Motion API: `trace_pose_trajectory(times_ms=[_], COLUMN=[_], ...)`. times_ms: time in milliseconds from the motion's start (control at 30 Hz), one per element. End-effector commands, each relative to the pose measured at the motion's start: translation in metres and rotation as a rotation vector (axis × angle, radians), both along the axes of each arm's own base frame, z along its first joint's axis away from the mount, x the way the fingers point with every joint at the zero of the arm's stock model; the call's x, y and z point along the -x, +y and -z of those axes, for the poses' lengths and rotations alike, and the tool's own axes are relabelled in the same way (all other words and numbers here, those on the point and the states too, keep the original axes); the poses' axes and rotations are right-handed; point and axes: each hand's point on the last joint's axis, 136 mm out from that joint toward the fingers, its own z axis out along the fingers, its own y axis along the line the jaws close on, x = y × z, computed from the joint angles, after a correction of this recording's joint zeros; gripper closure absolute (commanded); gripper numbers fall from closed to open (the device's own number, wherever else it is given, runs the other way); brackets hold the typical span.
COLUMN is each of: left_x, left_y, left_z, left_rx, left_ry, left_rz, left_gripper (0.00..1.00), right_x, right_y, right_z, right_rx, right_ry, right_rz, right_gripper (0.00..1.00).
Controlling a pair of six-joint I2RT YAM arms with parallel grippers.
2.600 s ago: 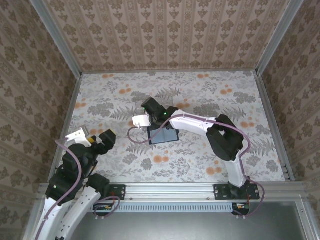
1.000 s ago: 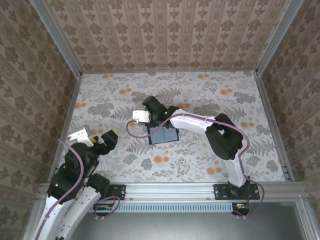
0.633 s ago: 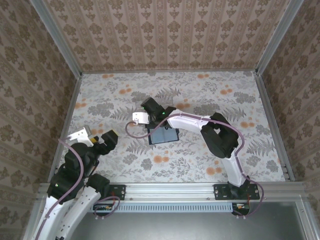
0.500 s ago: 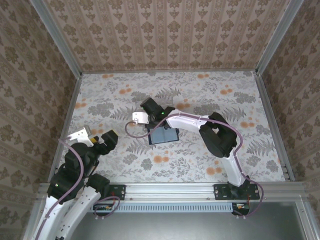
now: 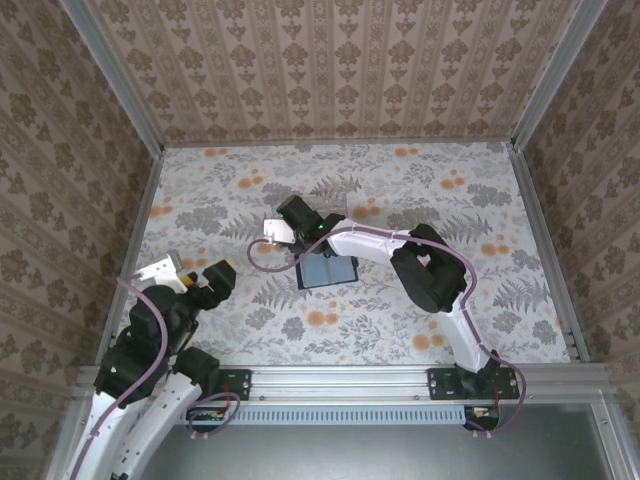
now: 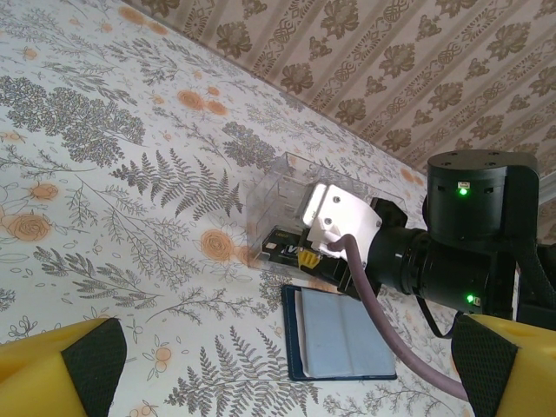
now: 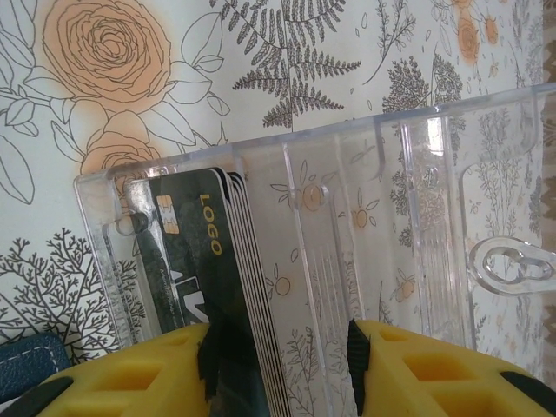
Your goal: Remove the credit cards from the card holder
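Just beyond the far edge of the open card holder [image 6: 334, 334], the credit cards [image 7: 204, 252] stand on edge in a clear box [image 7: 417, 217], long axis pointing into the narrowly parted right claw [image 7: 278, 346] straddling them, the wide-spread left claw [image 5: 203, 277] well apart.

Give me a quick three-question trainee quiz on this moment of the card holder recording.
1. True or false: the card holder lies folded shut.
2. Where do the dark cards stand? A: in the clear plastic box. B: inside the card holder. C: stacked on top of the card holder.
3. Fill in: the jaws of the left gripper are ___.

Key: 1 false, it lies open with its pale inside up. 2 A. 3 open.
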Motion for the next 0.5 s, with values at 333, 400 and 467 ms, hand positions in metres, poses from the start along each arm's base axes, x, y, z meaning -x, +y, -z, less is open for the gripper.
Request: trace_pose_trajectory(times_ms=[333,400,467], left_x=[-0.007,-0.010,-0.016], left_y=[-0.005,-0.007,-0.011], left_z=[0.013,0.018,0.026], left_rx=[-0.035,-0.049,-0.074], left_ry=[0.054,0.085,0.131], left_rz=[0.006,0.009,0.012], left_gripper=[0.00,0.00,0.00], right_x=[0.026,0.036,0.046], right_y=[-0.021,-0.035,-0.054], right_z=[-0.096,-0.114,-0.133], right_rx=[-0.345,-0.429,-0.527], right_ry=[-0.049,-0.062,-0.080], right_rz=[0.158,0.208,0.270], right_gripper=[0.51,0.50,0.49])
